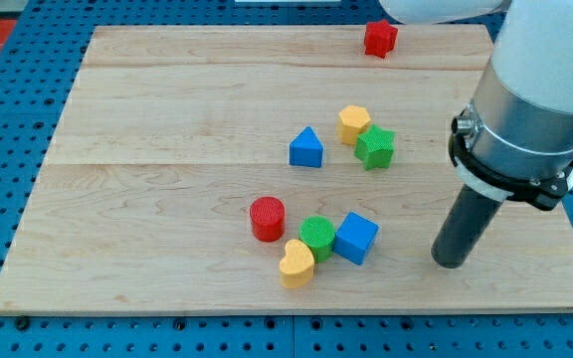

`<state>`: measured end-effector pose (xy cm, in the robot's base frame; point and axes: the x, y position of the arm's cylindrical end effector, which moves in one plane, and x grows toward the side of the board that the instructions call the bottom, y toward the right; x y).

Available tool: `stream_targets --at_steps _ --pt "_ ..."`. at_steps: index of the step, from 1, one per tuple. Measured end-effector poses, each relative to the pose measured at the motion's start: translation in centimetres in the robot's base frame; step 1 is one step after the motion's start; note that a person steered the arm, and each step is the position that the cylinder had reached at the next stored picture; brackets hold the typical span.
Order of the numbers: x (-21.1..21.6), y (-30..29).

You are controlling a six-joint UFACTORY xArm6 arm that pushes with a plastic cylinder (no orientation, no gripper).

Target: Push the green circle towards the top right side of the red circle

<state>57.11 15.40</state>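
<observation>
The green circle (317, 237) sits low in the middle of the wooden board, just right of and slightly below the red circle (267, 219). It touches a blue cube (356, 238) on its right and a yellow heart (296, 264) at its lower left. My tip (452, 263) rests on the board to the right of the blue cube, well apart from the green circle.
A blue triangle (306, 148), a yellow hexagon (354, 123) and a green star (374, 147) lie together above the middle. A red block (380, 38) sits near the board's top edge. The arm's bulky body (530, 99) fills the view's right side.
</observation>
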Motion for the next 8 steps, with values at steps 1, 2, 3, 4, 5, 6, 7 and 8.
stream_targets --at_steps 1,2,3,4,5,6,7,8 --pt "0.4 -2.7" --pt "2.2 -5.3" --pt "0.1 -6.5" --pt "-1.4 -7.0" --pt "1.4 -7.1" --pt "4.0 -10.3" --pt "2.6 -13.2" --pt "-2.0 -13.1"
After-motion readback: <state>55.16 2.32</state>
